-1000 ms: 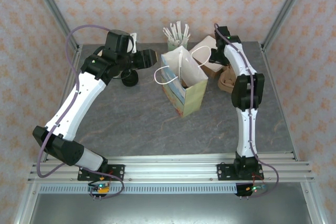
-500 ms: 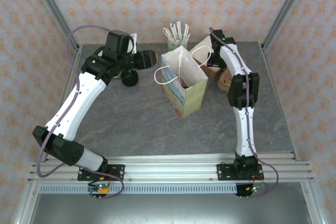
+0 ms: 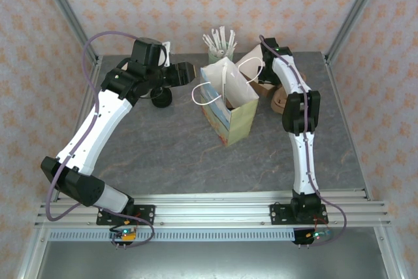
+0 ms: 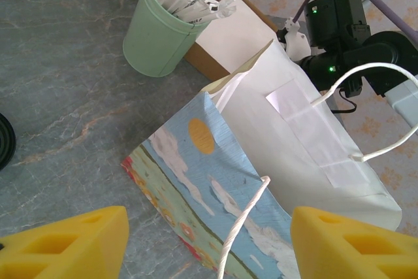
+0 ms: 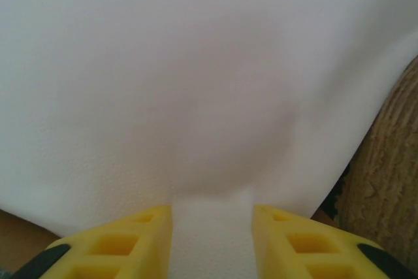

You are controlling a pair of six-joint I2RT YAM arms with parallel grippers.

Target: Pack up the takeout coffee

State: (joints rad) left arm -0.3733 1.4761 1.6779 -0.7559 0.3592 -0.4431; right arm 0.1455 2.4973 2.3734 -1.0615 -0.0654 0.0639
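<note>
The takeout coffee is out of view. A paper bag [image 3: 228, 106] with a blue sky print and white rope handles stands upright and open mid-table; its printed side [image 4: 215, 181] faces the left wrist camera. My left gripper [image 3: 188, 72] hovers just left of the bag's top, open wide with nothing held [image 4: 209, 223]. My right gripper [image 3: 264, 49] is behind the bag's far right side, its yellow fingers [image 5: 130, 233] closing on a white napkin [image 5: 209, 96], whose sheet [image 3: 251, 63] spreads beside the bag.
A green cup of wrapped straws [image 3: 221, 47] stands behind the bag [image 4: 157, 37]. A loose black lid [image 3: 161, 98] lies under my left wrist. A brown box [image 3: 264, 86] and cardboard carriers [image 3: 282, 101] sit at the back right, near the table's rear edge.
My right gripper has moved a little down toward the napkin. The left arm and the bag have stayed put.
</note>
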